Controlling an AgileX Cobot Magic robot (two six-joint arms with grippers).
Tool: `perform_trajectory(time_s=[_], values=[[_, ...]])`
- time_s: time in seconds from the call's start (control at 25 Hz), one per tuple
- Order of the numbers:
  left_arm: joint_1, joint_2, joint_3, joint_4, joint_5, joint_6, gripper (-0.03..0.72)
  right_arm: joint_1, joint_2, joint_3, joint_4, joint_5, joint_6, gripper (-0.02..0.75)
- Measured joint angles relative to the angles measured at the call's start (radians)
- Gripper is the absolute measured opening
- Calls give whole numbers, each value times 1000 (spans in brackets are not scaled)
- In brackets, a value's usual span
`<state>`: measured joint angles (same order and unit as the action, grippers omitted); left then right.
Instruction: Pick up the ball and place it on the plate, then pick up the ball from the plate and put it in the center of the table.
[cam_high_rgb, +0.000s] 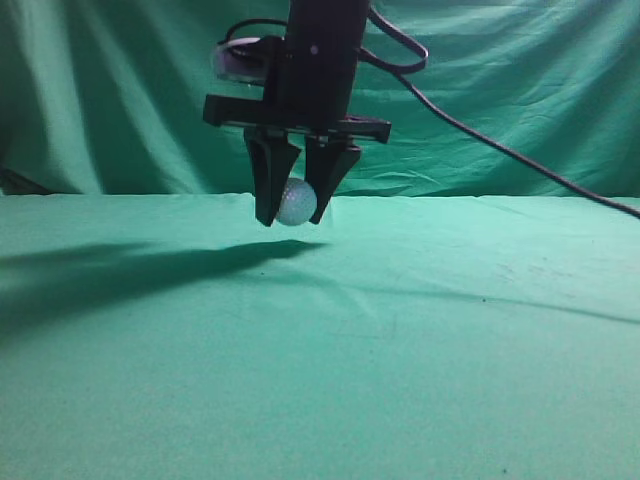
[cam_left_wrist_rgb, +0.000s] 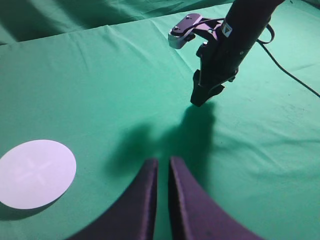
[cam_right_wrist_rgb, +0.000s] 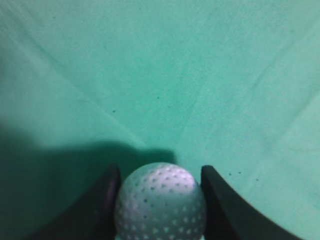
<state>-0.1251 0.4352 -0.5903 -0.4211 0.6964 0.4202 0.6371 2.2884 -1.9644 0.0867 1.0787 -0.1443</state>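
Observation:
The white dimpled ball (cam_high_rgb: 296, 202) is clamped between the black fingers of my right gripper (cam_high_rgb: 290, 220), which holds it a little above the green table (cam_high_rgb: 450, 330). In the right wrist view the ball (cam_right_wrist_rgb: 160, 202) fills the gap between the right gripper's fingers (cam_right_wrist_rgb: 160, 170), with cloth and the ball's shadow below. My left gripper (cam_left_wrist_rgb: 163, 161) is shut and empty, its fingers almost touching, over the cloth. The flat white plate (cam_left_wrist_rgb: 35, 172) lies to its left. The right gripper (cam_left_wrist_rgb: 200, 100) shows ahead of it; the ball is hidden there.
A dark green draped curtain (cam_high_rgb: 520, 90) hangs behind the table. A black cable (cam_high_rgb: 500, 148) trails from the right arm to the right. The arm's shadow (cam_high_rgb: 150, 265) lies across the left of the cloth.

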Motion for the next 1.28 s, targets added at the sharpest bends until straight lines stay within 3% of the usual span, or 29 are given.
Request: perform_trajectory(time_s=[0.48, 0.68, 0.88, 1.08, 1.2, 1.28], values=[[0, 0, 0, 25, 0, 0, 60, 0, 39, -8, 0, 1, -23, 334], [0, 0, 0, 25, 0, 0, 60, 0, 50, -53, 0, 32, -36, 560], [0, 0, 0, 27, -2, 0, 60, 0, 48, -227, 0, 136, -37, 559], [0, 0, 0, 27, -5, 0, 60, 0, -50, -290, -4, 167, -33, 329], [0, -6, 2, 27, -8, 0, 60, 0, -172, -290, -32, 175, 20, 109], [0, -27, 9, 27, -8, 1, 60, 0, -253, -290, -59, 177, 61, 41]])
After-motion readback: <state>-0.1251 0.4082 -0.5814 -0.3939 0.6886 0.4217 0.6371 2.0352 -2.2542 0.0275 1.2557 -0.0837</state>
